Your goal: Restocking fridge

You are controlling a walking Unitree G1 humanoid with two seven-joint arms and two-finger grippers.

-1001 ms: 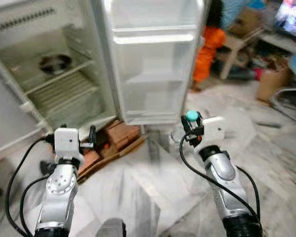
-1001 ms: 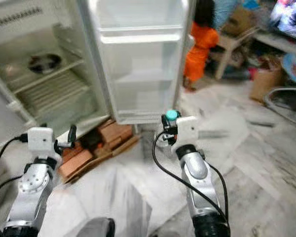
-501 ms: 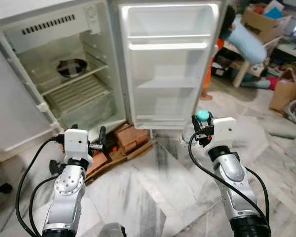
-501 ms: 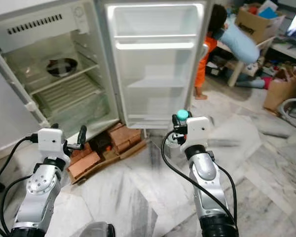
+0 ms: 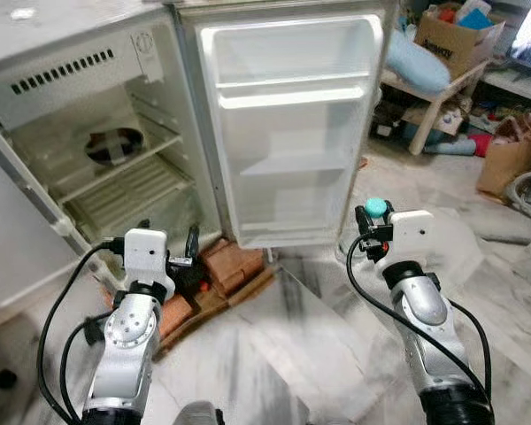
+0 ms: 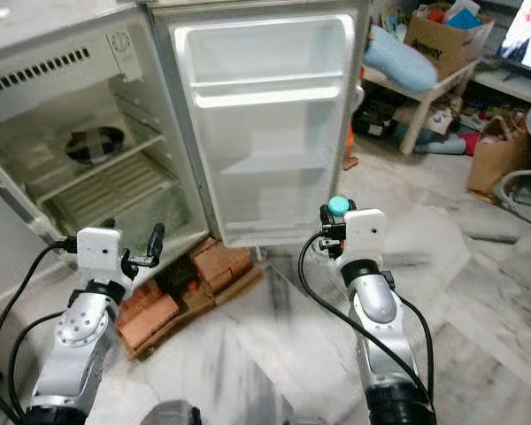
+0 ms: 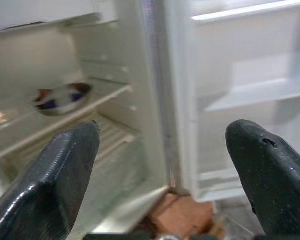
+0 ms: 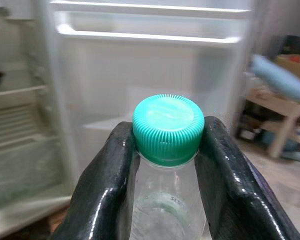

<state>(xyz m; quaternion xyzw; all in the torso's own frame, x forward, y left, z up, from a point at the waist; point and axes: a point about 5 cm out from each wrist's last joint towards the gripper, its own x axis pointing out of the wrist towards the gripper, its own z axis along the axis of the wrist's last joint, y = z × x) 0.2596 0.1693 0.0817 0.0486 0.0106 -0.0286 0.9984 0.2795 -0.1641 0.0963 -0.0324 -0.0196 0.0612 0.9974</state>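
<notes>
Gripping bottle (image 8: 166, 200) neck between right fingers (image 8: 104, 190), below cap.

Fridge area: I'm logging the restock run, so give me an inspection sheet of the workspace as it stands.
Surface: pale marble floor, bare in front of the robot.
Job's things: fridge open, door swung wide with bare shelves; a bowl on the upper inside shelf; clear bottle with teal cap.
Clutter: bricks and boards under the fridge.
Grippers: right hand shut on the bottle's neck; left hand open, holding nothing.
Cables: black cables looping beside both arms.
Surroundings: cardboard box, wooden table, paper bag.
</notes>
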